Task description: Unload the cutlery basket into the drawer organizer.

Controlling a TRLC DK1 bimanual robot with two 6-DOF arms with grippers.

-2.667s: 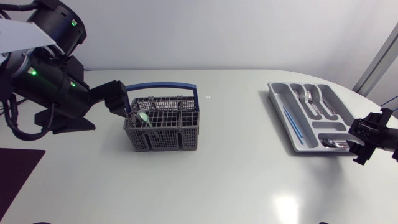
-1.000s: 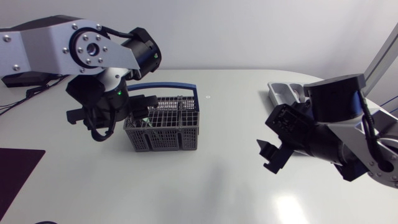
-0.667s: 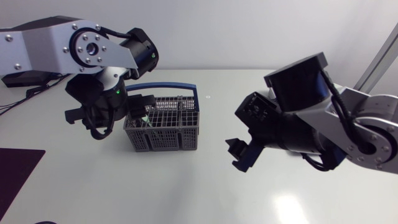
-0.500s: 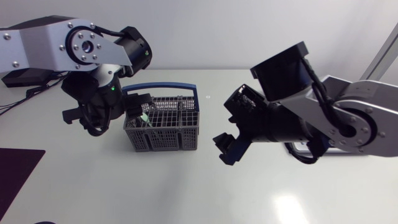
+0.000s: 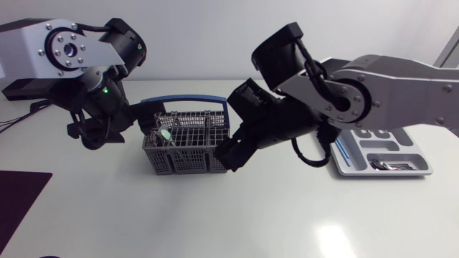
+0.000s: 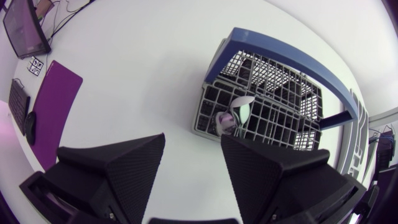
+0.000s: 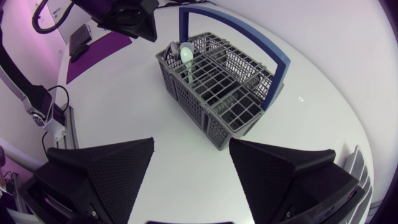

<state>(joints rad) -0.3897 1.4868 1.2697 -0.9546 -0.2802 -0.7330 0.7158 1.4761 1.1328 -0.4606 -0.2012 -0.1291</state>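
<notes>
Your left gripper (image 6: pixel 193 154), fingers spread, at basket (image 5: pixel 188 159) left end; right gripper (image 7: pixel 191 155), fingers apart, at its right corner.

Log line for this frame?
pale green spoon: upright in cutlery basket | left gripper: open, near basket's spoon end | right gripper: open, near opposite end | drawer organizer: holds cutlery

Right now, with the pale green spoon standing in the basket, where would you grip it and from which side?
Probably by the neck just under the bowl, coming straight down from above. The spoon stands bowl up in an end compartment of the basket, with only its top above the rim, and the blue handle arches clear of it. The open left gripper sits at that end.
</notes>
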